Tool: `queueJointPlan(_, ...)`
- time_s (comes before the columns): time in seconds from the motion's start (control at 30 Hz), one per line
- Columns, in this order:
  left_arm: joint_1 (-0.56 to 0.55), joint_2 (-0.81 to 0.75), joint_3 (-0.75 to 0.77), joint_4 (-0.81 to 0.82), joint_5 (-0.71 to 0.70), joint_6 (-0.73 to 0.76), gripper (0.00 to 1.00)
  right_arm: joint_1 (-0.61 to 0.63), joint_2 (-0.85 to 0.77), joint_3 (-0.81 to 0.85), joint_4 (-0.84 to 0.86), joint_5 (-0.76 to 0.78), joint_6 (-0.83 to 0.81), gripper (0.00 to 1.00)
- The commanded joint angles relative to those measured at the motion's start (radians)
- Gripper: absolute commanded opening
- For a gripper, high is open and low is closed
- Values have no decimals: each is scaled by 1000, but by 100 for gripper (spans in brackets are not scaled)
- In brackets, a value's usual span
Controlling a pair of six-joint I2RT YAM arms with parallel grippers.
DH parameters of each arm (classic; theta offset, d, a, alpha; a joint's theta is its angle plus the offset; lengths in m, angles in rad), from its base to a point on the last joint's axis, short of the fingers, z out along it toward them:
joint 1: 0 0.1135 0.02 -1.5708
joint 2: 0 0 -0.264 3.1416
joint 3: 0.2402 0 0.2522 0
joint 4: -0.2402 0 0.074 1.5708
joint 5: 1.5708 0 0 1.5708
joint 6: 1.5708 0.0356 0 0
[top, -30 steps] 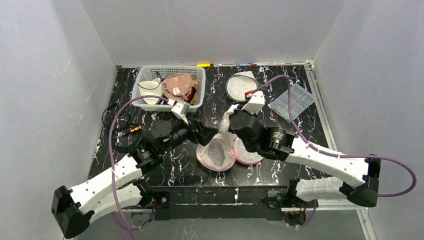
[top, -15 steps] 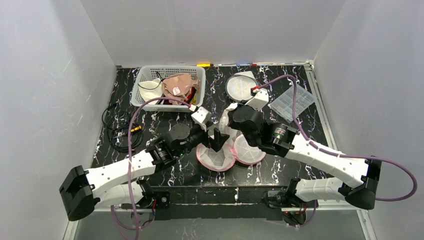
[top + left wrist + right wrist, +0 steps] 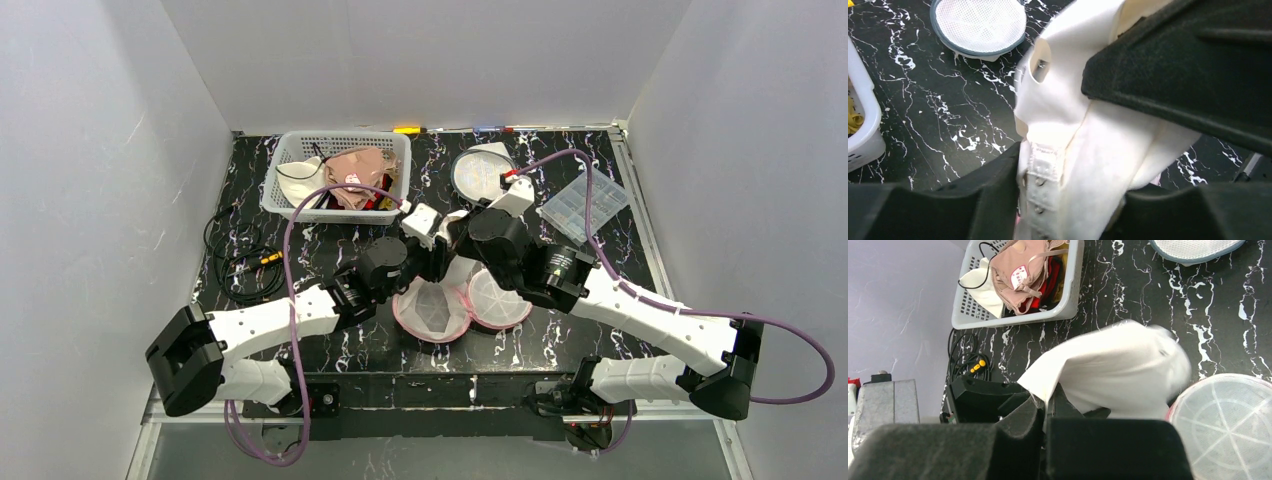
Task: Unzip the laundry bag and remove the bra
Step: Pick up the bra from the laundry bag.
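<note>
No word or number can be read in any view. A small white tag (image 3: pixel 1019 275) with red print sits on the pink bra (image 3: pixel 1008 264) in the white basket (image 3: pixel 1013 319). The print is too small to make out.

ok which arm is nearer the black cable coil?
Left. The left arm runs just beside the cable coil; the right arm lies across the table, beyond the laundry bag.
</note>
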Motion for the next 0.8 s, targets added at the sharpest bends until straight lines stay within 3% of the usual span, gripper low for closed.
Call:
queueJointPlan(0.0, -3, 12, 46, 40, -62, -4, 35, -3, -40, 4, 79, -14, 7, 1)
queueJointPlan(0.17, -3, 11, 45, 40, -69, -16, 2, -6, -53, -8, 106, -35, -10, 1)
queueJointPlan(0.27, -4, 1, 42, 41, -74, -27, 0, -7, -56, -15, 129, -72, -37, 1)
queueJointPlan(0.3, -4, -2, 42, 41, -76, -30, 0, -7, -58, -17, 136, -89, -50, 7)
queueJointPlan(0.33, -4, -6, 40, 41, -81, -36, 0, -8, -62, -18, 145, -104, -66, 20)
queueJointPlan(0.37, -3, -11, 39, 39, -90, -41, 0, -7, -66, -18, 150, -121, -86, 41)
queueJointPlan(0.47, -4, -33, 33, 39, -119, -54, 0, -7, -89, -9, 140, -142, -130, 92)
queueJointPlan(0.5, -3, -42, 30, 38, -136, -60, 0, -7, -100, -5, 126, -138, -137, 98)
queueJointPlan(0.63, -4, -94, 29, 7, -217, -95, 0, -7, -137, 65, 51, -149, -254, 99)
queueJointPlan(0.77, 2, -138, 86, -134, -272, -156, 0, -7, -210, 90, -6, -140, -467, 99)
